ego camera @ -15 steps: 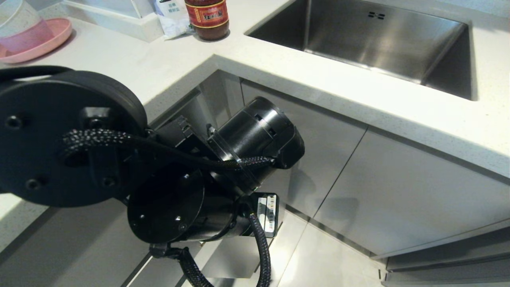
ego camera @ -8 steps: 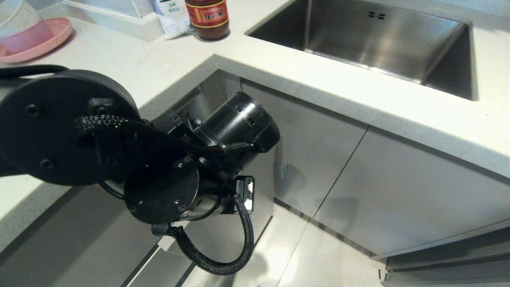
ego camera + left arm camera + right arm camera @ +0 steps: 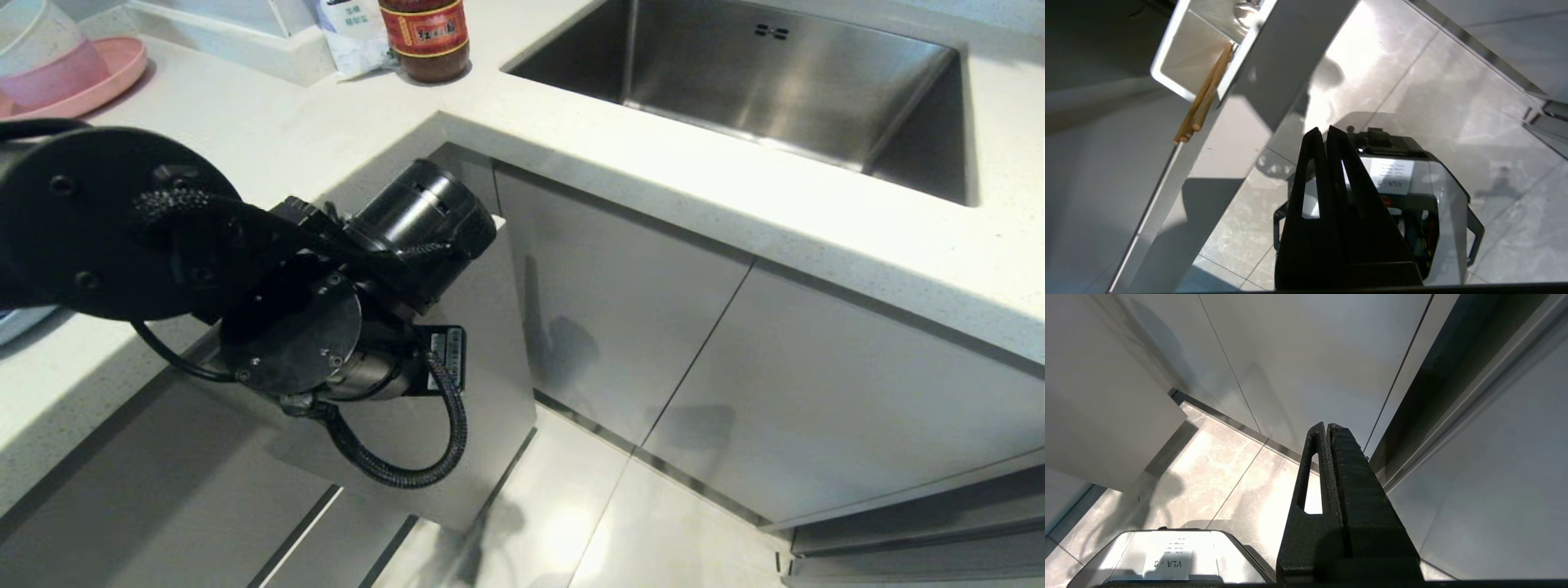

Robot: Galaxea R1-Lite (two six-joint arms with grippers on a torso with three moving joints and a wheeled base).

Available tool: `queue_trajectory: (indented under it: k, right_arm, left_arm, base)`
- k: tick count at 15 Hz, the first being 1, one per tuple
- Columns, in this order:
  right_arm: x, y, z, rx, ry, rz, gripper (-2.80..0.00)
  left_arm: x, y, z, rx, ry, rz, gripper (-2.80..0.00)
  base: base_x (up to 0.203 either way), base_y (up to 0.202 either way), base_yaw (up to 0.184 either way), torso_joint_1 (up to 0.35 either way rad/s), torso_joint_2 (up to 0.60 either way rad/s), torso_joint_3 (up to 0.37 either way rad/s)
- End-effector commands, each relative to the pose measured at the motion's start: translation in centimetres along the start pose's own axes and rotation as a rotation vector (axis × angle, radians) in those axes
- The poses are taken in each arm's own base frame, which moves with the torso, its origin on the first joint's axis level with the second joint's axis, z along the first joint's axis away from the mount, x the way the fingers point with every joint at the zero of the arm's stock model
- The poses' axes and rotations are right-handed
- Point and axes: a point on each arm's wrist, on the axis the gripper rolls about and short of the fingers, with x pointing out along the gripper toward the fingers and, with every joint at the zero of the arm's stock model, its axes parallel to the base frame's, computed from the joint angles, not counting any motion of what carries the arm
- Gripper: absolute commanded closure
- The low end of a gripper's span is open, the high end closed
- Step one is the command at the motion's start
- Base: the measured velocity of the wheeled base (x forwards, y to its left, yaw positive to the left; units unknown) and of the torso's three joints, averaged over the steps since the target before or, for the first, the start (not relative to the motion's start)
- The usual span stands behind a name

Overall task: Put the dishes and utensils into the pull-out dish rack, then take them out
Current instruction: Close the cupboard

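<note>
Below the corner of the white bench (image 3: 269, 131), the rack's pale-grey front (image 3: 482, 392) stands out from the row of cabinet doors (image 3: 620, 327), tilted across the gap, and the left arm (image 3: 294, 327) lies against its upper part with a black cable looping down over the panel. The left hand (image 3: 1327, 134) is empty, its two black fingers pressed flat together; in the left wrist view it hangs over the tiled floor (image 3: 1396, 73), beside the front's edge and not touching it, with the robot's base (image 3: 1412, 196) under it. Behind the front, in that same view, the white utensil box (image 3: 1171, 77) is fixed to its inner side, and the chopsticks (image 3: 1202, 102) lean out over the box's rim (their ends poke past it, side by side). A shiny metal piece shows at the far end of the box; what it is cannot be told. The right hand (image 3: 1329, 430) is likewise closed on nothing and points at the floor near the grey doors, well apart from the rack. On the bench at the back sit a pink plate (image 3: 98, 77) with a clear cup on it, a dark jar (image 3: 424, 37) with a red label, and a white packet (image 3: 355, 33). The steel sink (image 3: 775, 82) is set into the bench to the right.
</note>
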Motion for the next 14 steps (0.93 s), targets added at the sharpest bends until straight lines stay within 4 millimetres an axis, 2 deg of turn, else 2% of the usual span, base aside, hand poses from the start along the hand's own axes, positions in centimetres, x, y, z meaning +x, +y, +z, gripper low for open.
queue_trajectory:
  k: [1,14]
  right_arm:
    - [0.0,0.0,0.0,0.000,-0.003,0.001,0.00]
    - [0.0,0.0,0.0,0.000,-0.002,0.000,0.00]
  left_arm:
    - [0.2,1.0,0.5,-0.023,-0.005,0.026,0.00]
    - [1.0,5.6,3.1,-0.112,-0.099,0.224,0.00]
  base:
    - [0.000,0.000,0.000,0.000,0.00,0.000]
    - [0.000,0.000,0.000,0.000,0.00,0.000]
